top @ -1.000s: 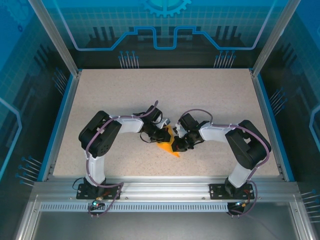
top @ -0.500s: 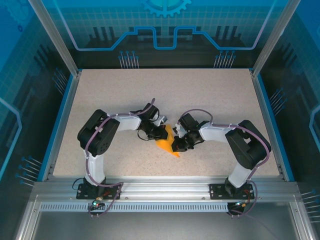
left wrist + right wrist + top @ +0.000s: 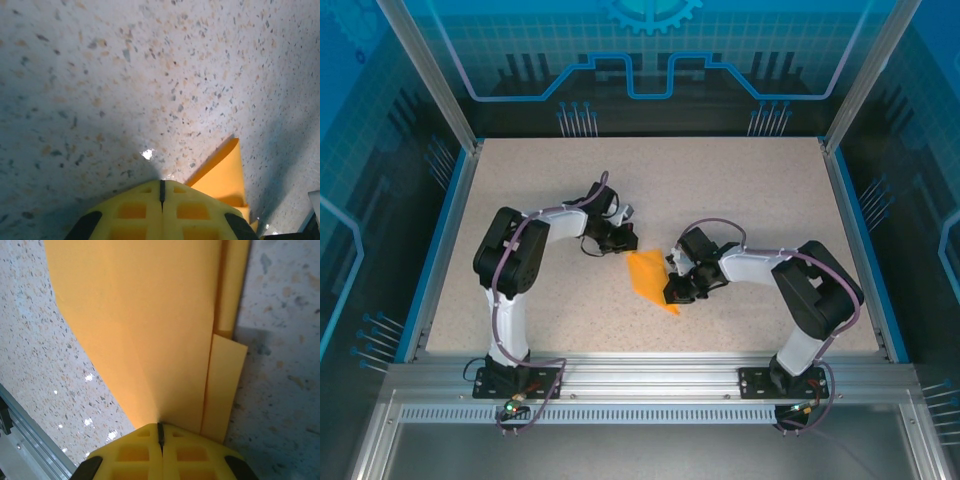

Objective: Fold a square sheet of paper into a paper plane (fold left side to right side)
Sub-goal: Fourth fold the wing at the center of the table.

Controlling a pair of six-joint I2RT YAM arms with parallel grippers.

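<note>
Left arm: reaches from its base across the left half of the bench (image 3: 740, 190), forearm angled toward the middle. The left hand (image 3: 623, 238) is clenched and grasps nothing (in its wrist view the two yellow fingertips (image 3: 135, 210) meet along a thin seam). It sits low over the bare speckled surface, just beside the far end of the paper (image 3: 648, 278) and apart from it.

Right arm: folded in from the right side, forearm pointing left toward the middle of the bench. The right hand (image 3: 676, 292) is also clenched, fingertips together. Its tips meet the right edge of the paper. Whether a layer is pinched between them or merely pressed down cannot be told.

Paper: bright orange, lying about mid-bench, slightly nearer the near edge than the far one. From above it is a narrow wedge, running from a blunt far end down to a point toward the near edge. In the right wrist view it shows a broad, gently curved panel with a soft crease running to the fingertips. Narrower folded strips are layered along its right side (at least two overlapping edges).
</note>
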